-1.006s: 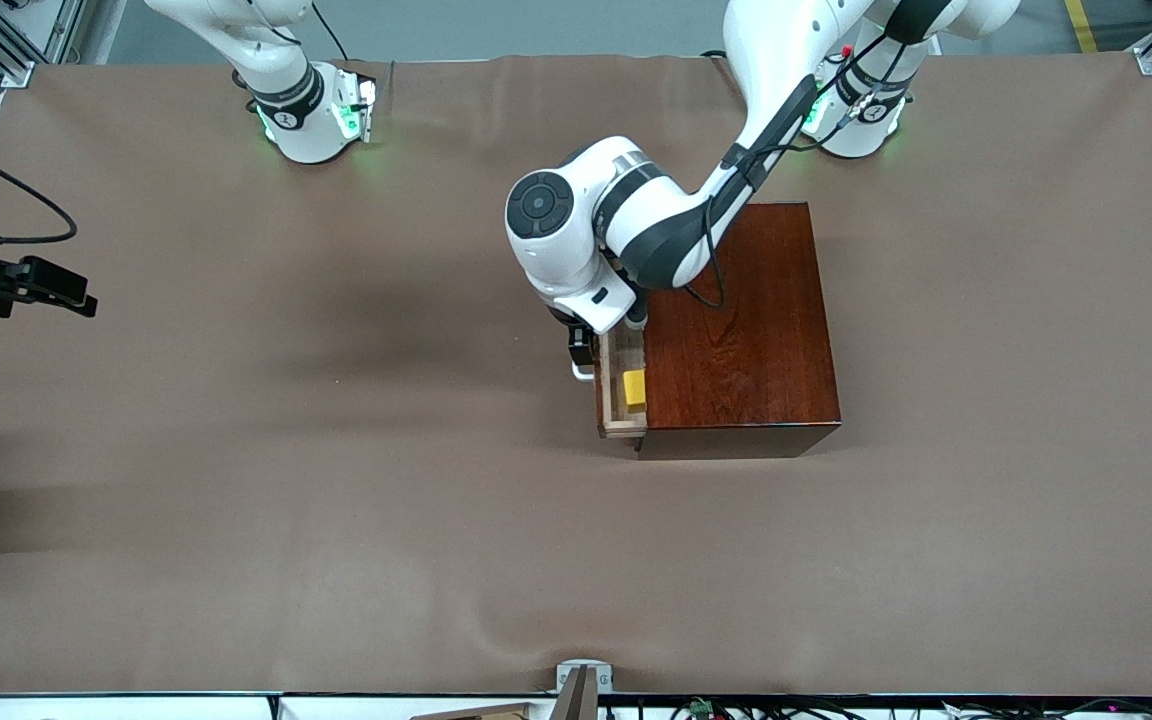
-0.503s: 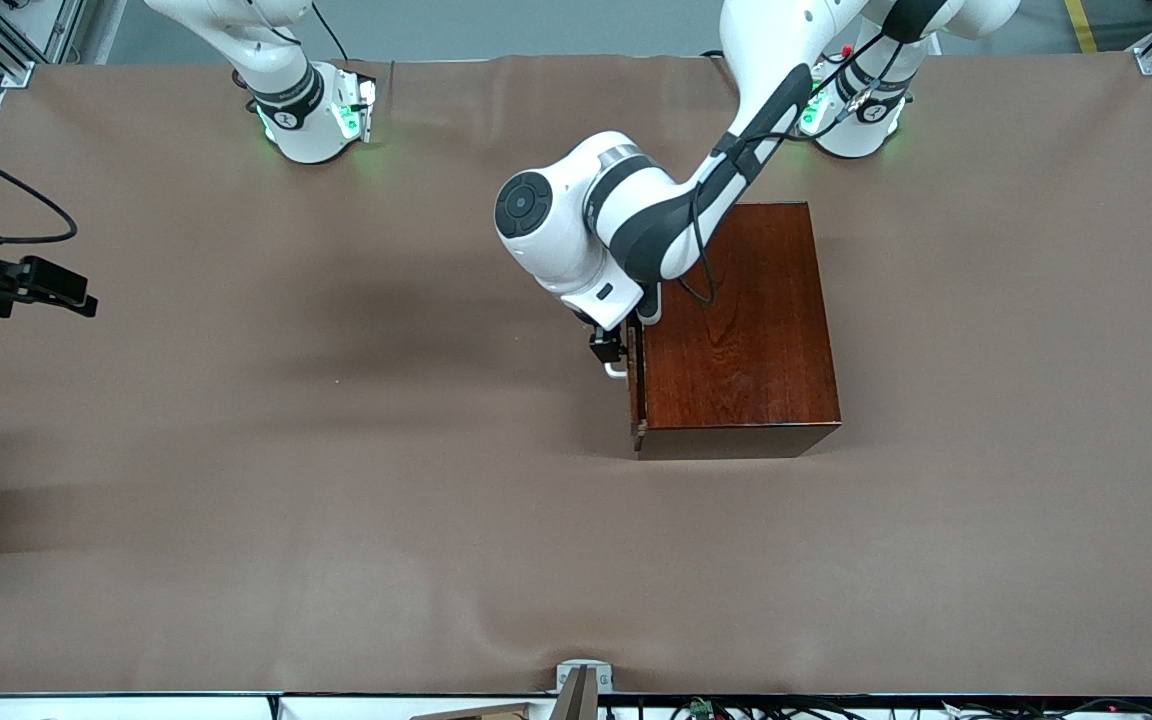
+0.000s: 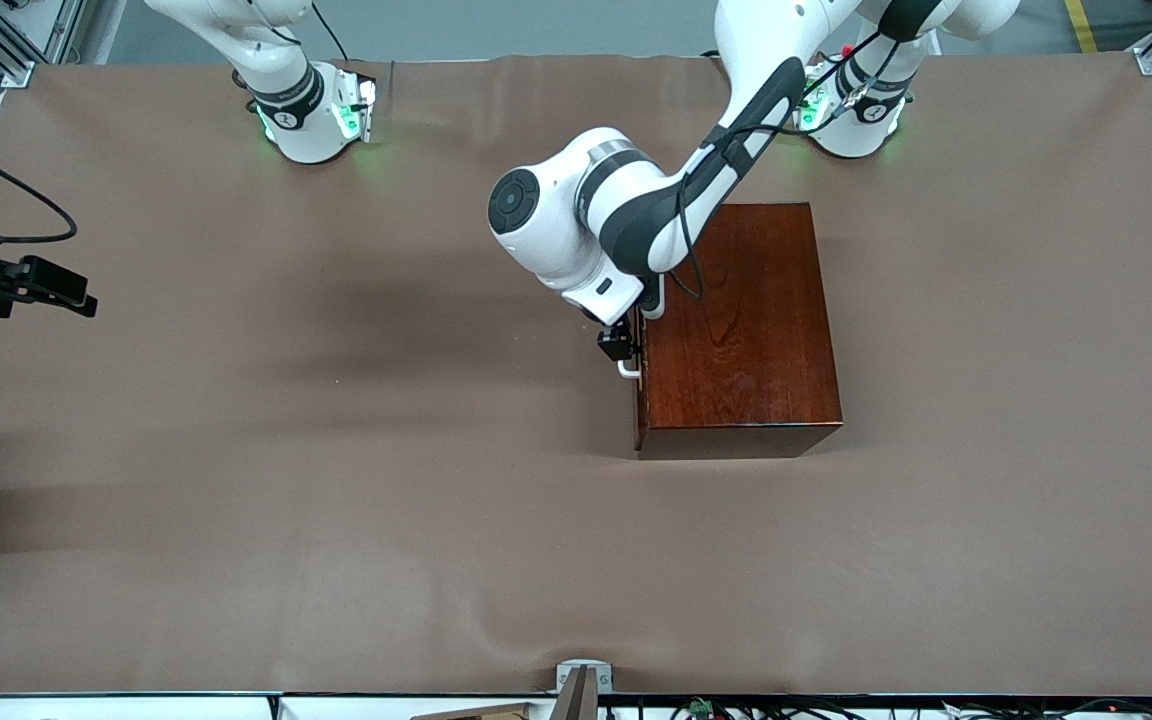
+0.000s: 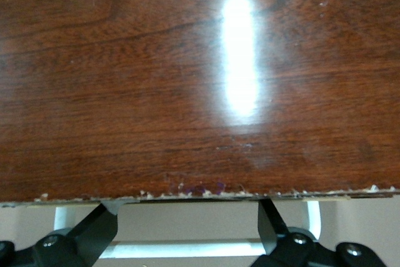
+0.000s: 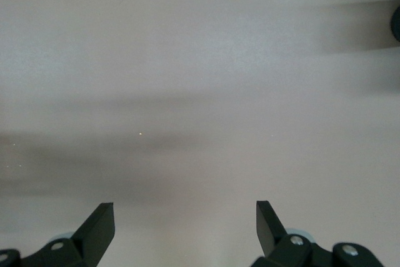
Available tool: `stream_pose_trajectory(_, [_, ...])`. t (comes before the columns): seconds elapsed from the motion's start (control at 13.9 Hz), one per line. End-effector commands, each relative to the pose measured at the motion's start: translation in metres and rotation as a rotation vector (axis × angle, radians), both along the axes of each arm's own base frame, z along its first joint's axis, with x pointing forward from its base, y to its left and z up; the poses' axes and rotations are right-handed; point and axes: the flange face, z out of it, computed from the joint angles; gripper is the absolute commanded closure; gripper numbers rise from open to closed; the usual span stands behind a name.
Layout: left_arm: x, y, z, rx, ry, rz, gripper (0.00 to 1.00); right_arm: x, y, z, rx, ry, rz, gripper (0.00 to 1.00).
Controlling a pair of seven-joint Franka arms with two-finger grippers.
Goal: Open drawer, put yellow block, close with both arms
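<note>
While drawer [image 3: 639, 375] sits flush in box [image 3: 741, 325], left gripper [image 3: 622, 350] jaws apart, straddling white handle [image 4: 187, 249]; right gripper [image 5: 185, 223] jaws apart over bare bench [image 3: 336, 480].

Table [image 3: 236, 500] with one box

A brown cloth covers the table; the glossy wooden box [image 3: 746, 330] sits directly on it, toward the left arm's end, its drawer [image 3: 638, 385] shut flush.
</note>
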Motion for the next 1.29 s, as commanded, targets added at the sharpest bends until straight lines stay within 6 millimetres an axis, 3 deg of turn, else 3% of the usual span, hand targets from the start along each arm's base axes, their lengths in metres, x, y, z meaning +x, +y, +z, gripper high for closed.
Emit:
stream_pose_trajectory(0.0, [-0.001,0.015,0.019,0.091,-0.014,0.006,0.00,-0.001,-0.002,0.007,-0.001,-0.004,0.007,0.00])
stream_pose_trajectory(0.07, [-0.001,0.013,0.025,0.081,-0.026,0.015,0.00,-0.001,-0.002,0.007,-0.001,-0.004,0.007,0.00])
stream_pose_trajectory(0.29, [0.000,0.010,0.087,0.000,-0.103,0.047,0.00,0.000,-0.002,0.006,0.000,-0.003,0.006,0.00])
stream_pose_trajectory(0.5, [0.003,0.024,0.145,-0.059,-0.156,0.050,0.00,0.000,-0.002,0.006,0.000,-0.004,0.006,0.00])
stream_pose_trajectory(0.57, [0.015,0.038,0.155,-0.070,-0.154,0.055,0.00,0.000,-0.002,0.006,0.000,-0.004,0.006,0.00])
stream_pose_trajectory(0.72, [0.045,0.077,0.172,-0.120,-0.112,0.080,0.00,0.000,-0.001,0.006,0.000,-0.003,0.008,0.00])
stream_pose_trajectory(1.01, [0.119,0.198,0.212,-0.247,-0.063,0.084,0.00,0.000,-0.002,0.006,0.000,-0.004,0.006,0.00])
stream_pose_trajectory(1.22, [0.149,0.278,0.227,-0.330,0.011,-0.020,0.00,0.000,-0.002,0.007,0.000,-0.004,0.006,0.00])
